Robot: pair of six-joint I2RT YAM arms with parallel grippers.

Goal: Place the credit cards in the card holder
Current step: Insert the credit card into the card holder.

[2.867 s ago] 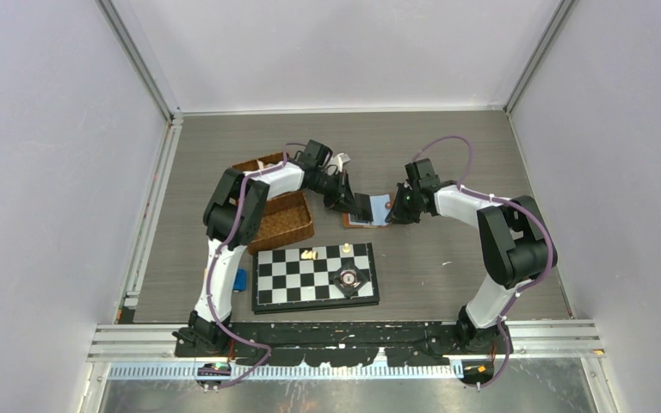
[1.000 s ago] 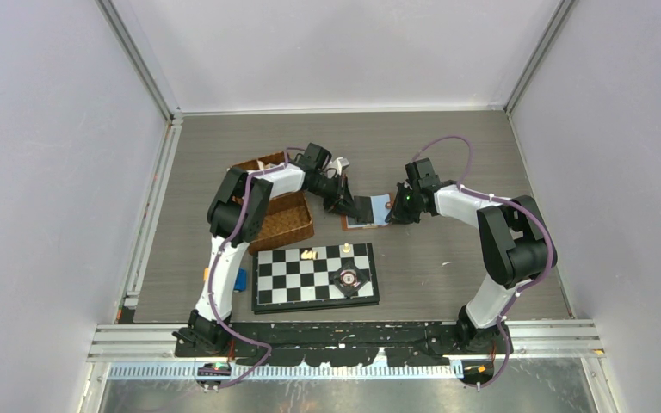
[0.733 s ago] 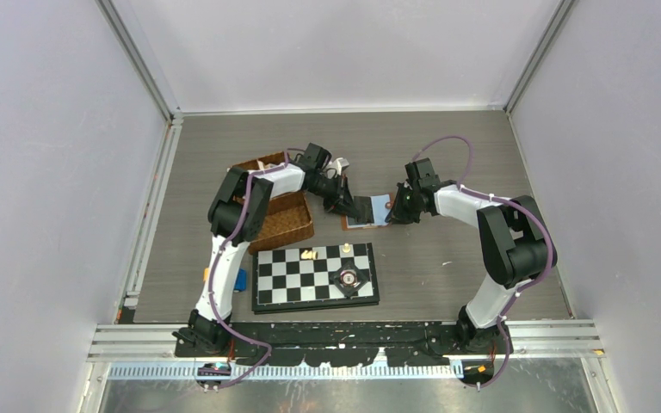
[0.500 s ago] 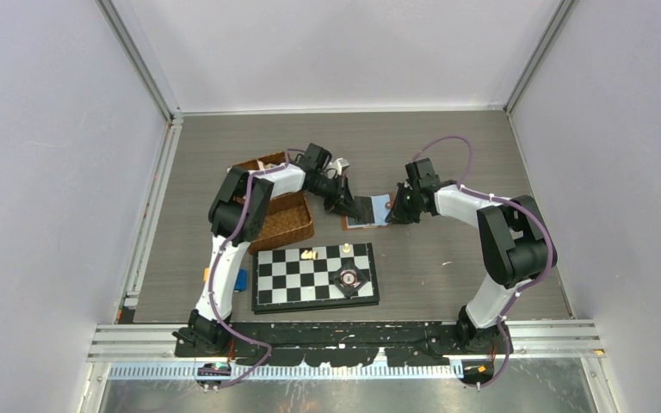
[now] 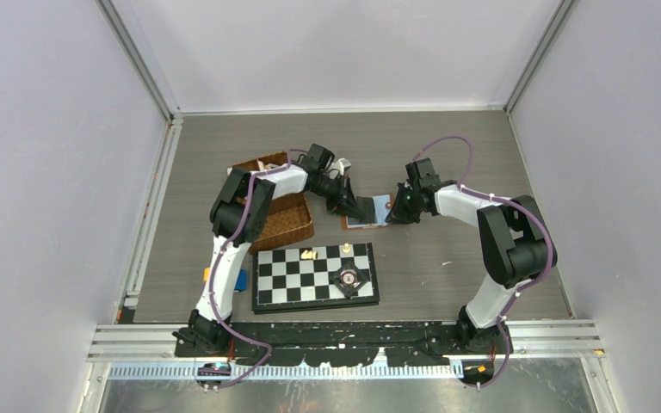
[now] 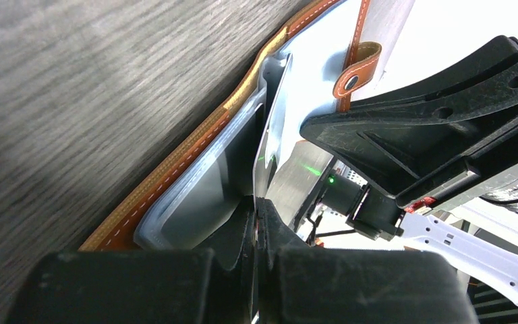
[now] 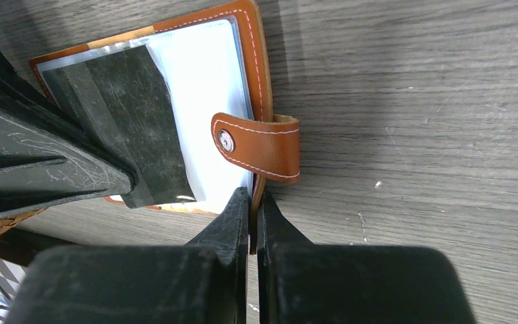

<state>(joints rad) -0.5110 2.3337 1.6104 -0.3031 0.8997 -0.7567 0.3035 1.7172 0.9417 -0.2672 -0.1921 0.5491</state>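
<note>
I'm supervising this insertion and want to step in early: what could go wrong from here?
1. The left gripper pinches the credit card by one edge only; pushing against the sleeve could make it flex or slip.
2. The right gripper grips the card holder only at its rim beside the snap-tab strap, so it may slide or lift.

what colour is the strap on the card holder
Tan-brown leather strap with white stitching and a silver snap; clearest in the right wrist view.
</note>
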